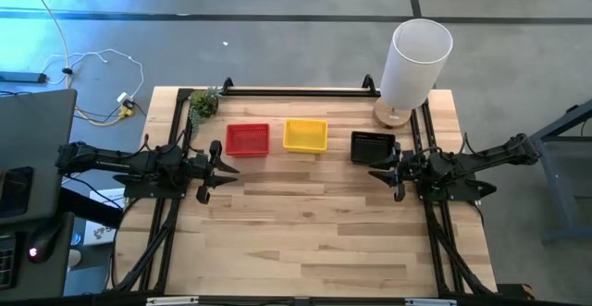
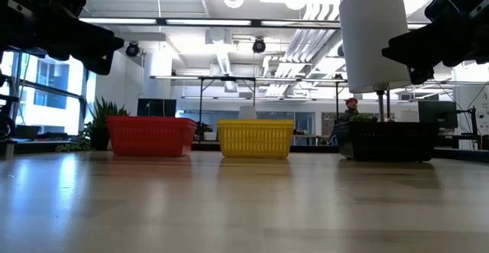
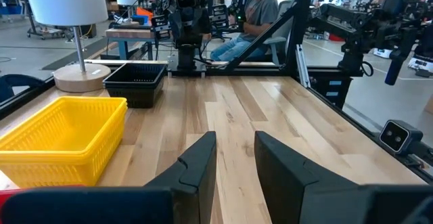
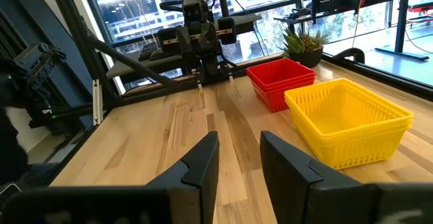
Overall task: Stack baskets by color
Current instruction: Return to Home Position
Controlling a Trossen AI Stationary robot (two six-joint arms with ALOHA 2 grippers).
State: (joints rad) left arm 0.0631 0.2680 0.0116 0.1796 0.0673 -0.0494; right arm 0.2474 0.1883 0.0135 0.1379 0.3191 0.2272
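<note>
Three baskets stand in a row on their bases along the far half of the table: red at the left, yellow in the middle, black at the right. In the right wrist view the red one and the yellow one show nested rims, one basket inside another. My left gripper hovers level at the table's left side, just near of the red basket, open with nothing between its fingers. My right gripper hovers level at the right, just near of the black basket, open and empty.
A tall white cylinder on a round wooden foot stands at the far right corner, behind the black basket. A small green plant sits at the far left corner. A black rail runs along the far edge. The near half of the tabletop is bare wood.
</note>
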